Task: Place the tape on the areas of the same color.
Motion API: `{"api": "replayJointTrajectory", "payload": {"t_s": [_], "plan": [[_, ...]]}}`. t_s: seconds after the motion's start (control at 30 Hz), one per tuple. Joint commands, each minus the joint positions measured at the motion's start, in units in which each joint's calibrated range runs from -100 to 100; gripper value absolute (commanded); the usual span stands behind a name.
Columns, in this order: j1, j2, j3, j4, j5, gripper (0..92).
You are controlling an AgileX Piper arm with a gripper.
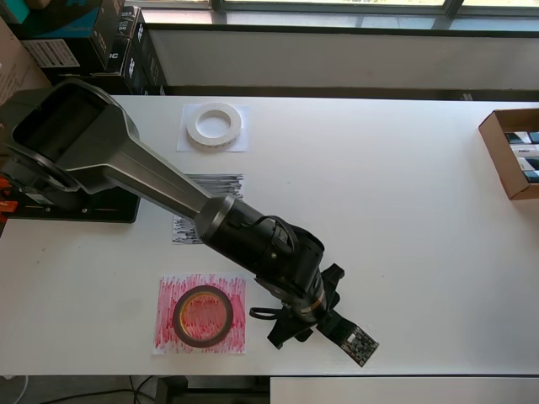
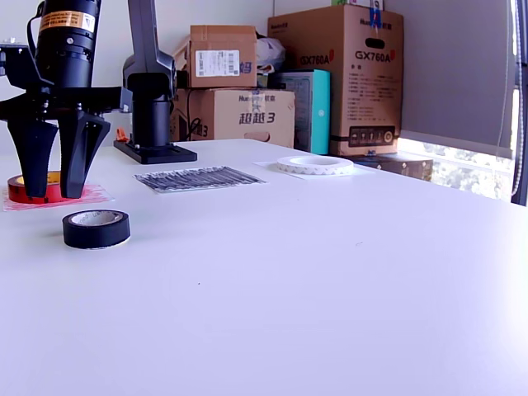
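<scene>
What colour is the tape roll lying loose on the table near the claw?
Black tape roll, clearest in the exterior view; the arm hides it from overhead.

White tape (image 1: 214, 124) on white sheet (image 1: 187, 143), red tape (image 1: 203, 316) on red sheet (image 1: 165, 332), black tape (image 2: 96, 228) – on bare table

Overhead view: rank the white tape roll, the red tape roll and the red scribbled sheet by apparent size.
1. Red scribbled paper sheet, clearly largest.
2. Red tape roll.
3. White tape roll.
</scene>
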Motion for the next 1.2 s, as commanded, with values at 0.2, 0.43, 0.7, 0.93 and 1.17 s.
{"api": "replayJointTrajectory", "payload": {"t_s": [0.2, 0.43, 0.7, 0.93, 1.17], "plan": [[0.4, 1.6, 0.3, 0.5, 0.3, 52.3], [0.8, 1.8, 0.3, 0.5, 0.2, 52.3], [0.8, 1.9, 0.3, 0.5, 0.1, 52.3], [0.8, 1.9, 0.9, 0.5, -0.1, 52.3], [0.8, 2.7, 0.9, 0.5, -0.1, 52.3]]}}
